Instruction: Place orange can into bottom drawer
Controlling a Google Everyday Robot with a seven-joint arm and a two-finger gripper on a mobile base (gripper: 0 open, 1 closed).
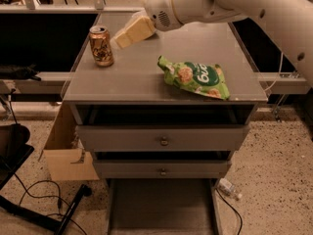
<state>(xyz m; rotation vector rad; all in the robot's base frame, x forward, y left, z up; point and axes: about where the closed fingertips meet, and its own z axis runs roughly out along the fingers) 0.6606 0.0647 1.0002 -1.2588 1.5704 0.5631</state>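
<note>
The tool (122, 38), fully open, hovers just beside the upright orange can (101, 45) on the counter (137, 80); a glancing approach could topple it.

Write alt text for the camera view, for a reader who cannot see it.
A beige robot claw hovers beside a small orange-brown metal can standing on a grey cabinet top. A green snack bag lies nearby; the lowest grey drawer stands open below.

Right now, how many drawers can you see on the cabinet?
3: the upper knobbed drawer, the middle knobbed drawer under it, and the bottom drawer pulled out at the floor. The claw hovers beside the orange can on top.
</note>
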